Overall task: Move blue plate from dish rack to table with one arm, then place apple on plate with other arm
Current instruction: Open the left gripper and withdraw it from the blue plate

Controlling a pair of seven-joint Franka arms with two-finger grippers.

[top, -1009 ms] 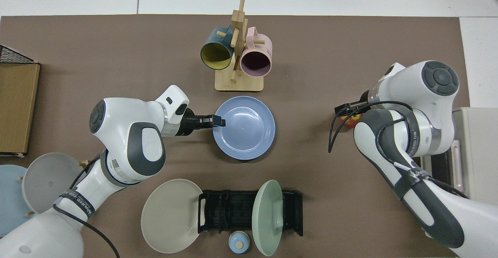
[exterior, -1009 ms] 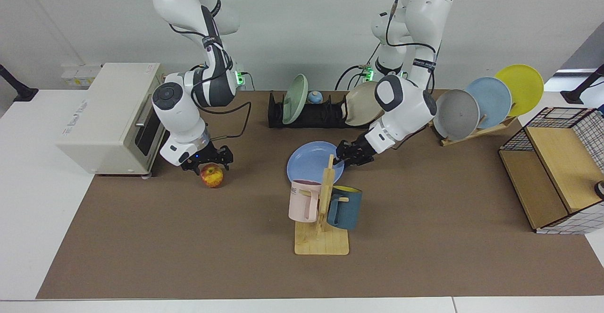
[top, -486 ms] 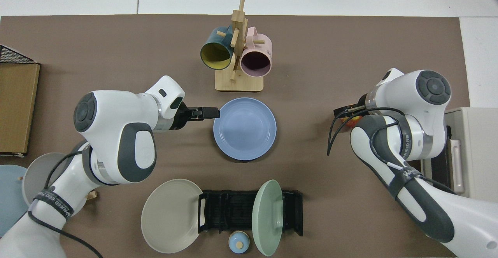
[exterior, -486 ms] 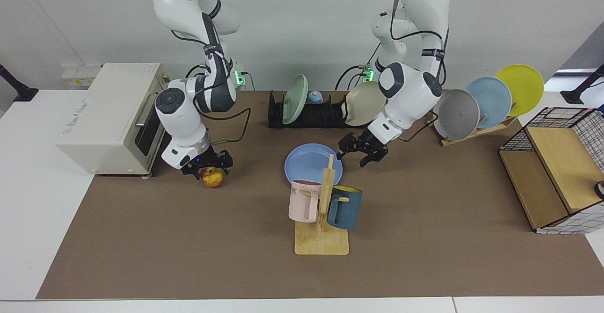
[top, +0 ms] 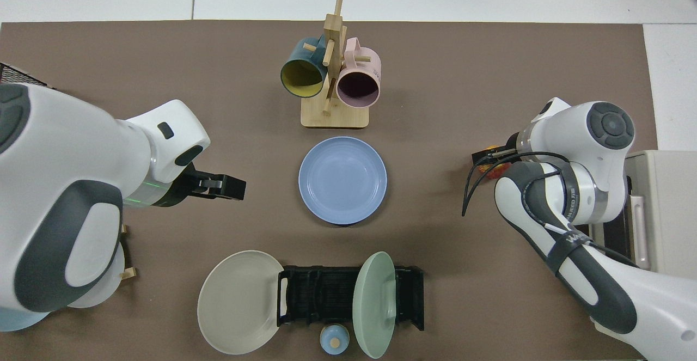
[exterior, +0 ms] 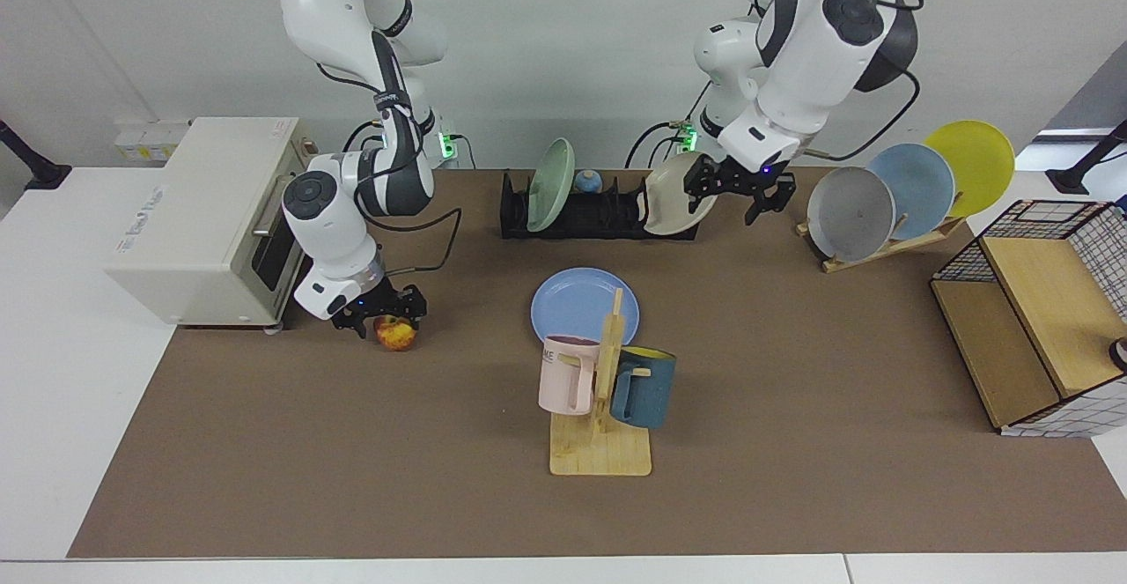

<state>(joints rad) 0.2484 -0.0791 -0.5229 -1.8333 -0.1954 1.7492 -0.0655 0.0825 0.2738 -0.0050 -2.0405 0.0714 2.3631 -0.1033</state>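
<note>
The blue plate (exterior: 577, 302) (top: 342, 180) lies flat on the brown mat of the table (exterior: 792, 443), just behind the mug stand, with nothing on it. My left gripper (exterior: 735, 196) (top: 237, 188) hangs open and empty, raised high near the end of the black dish rack (exterior: 599, 211) (top: 326, 295). The apple (exterior: 395, 335) sits on the mat by the toaster oven. My right gripper (exterior: 380, 318) (top: 490, 160) is down over it, open, with a finger on either side. In the top view the apple is mostly hidden under that gripper.
The dish rack holds a green plate (exterior: 550, 172) and a beige plate (exterior: 673, 201) leans at its end. A wooden mug stand (exterior: 603, 399) carries two mugs. A toaster oven (exterior: 211, 214), a slanted wooden plate rack (exterior: 889, 201) and a wire basket (exterior: 1039, 337) stand around.
My left gripper let go of the blue plate's rim, then rose and drew back towards the dish rack. The plate settled flat. My right gripper sank lower around the apple.
</note>
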